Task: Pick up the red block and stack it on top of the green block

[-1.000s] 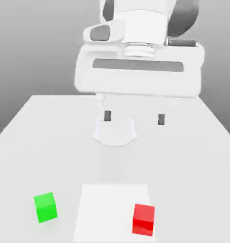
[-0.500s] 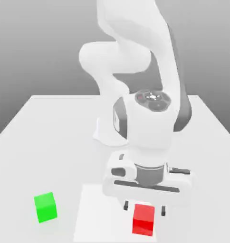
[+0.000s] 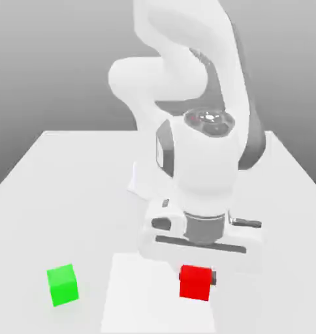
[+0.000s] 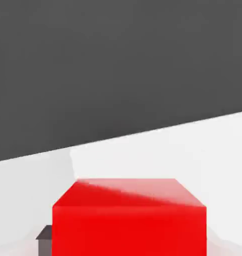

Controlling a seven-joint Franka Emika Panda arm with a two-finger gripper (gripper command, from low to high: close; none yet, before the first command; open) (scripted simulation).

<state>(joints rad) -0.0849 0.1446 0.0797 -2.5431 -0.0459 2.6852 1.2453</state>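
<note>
Now closed on the red block (image 3: 195,284) with the tool (image 3: 197,276), after standing open on both sides of it half a second ago and wide open, well apart from it, a second ago. Swung forward since that first frame with the arm (image 3: 203,163), from high over the far part of the tabletop (image 3: 30,215) to the near part. Raised a little since the middle frame, arm and tool together. Shifted too with the red block: seen higher in the exterior view than before, and slightly nearer that view's left, over the edge of the white panel (image 3: 147,293) toward the exterior view's right. Unchanged with the green block (image 3: 63,285): resting on the tabletop at the exterior view's left, beside the panel and apart from it, turned a little askew.

Held between dark fingertips (image 3: 213,278), one plainly visible on the right side in the exterior view. Looks plain, bright red and smooth-faced, with crisp square edges and no visible tilt. Seen in the hand view with one face evenly saturated and the adjoining face split by a slanting line, deep red on one part and paler, pinkish red on the other. Matched closely in size by the green block, equally plain and bright. Not stacked at this moment; held well apart from the green block.
</note>
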